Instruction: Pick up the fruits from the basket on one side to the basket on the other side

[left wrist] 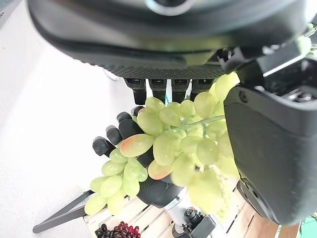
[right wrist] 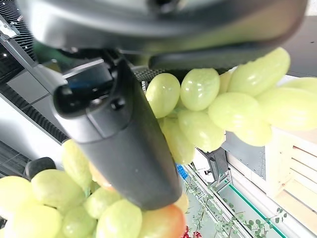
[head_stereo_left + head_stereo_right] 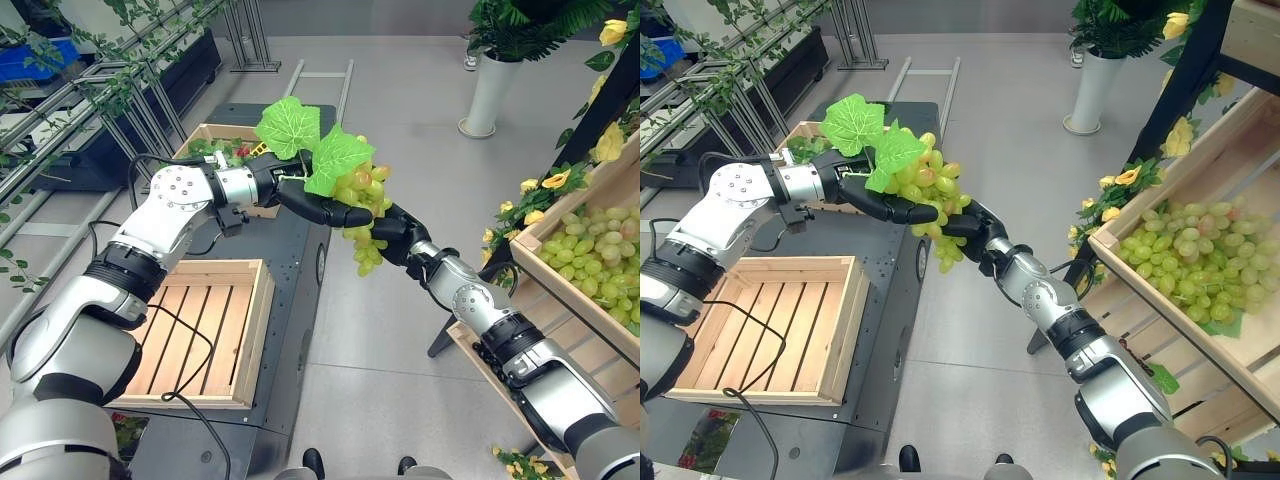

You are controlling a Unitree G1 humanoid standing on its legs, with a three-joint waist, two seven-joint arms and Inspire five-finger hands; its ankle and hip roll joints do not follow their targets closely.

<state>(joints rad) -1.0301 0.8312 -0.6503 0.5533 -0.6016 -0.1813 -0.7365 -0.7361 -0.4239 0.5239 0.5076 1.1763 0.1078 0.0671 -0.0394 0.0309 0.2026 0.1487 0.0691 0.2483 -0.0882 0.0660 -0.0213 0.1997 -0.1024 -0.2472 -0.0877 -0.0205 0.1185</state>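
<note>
Right hand curls around grapes (image 3: 365,215) mid-air, left hand open beside them; early release risks dropping the bunch short of the empty crate (image 3: 200,335).

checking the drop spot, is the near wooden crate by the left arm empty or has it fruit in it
Empty: the near wooden crate shows only bare slats inside. The grape bunch hangs above the floor between both hands, outside it.
</note>
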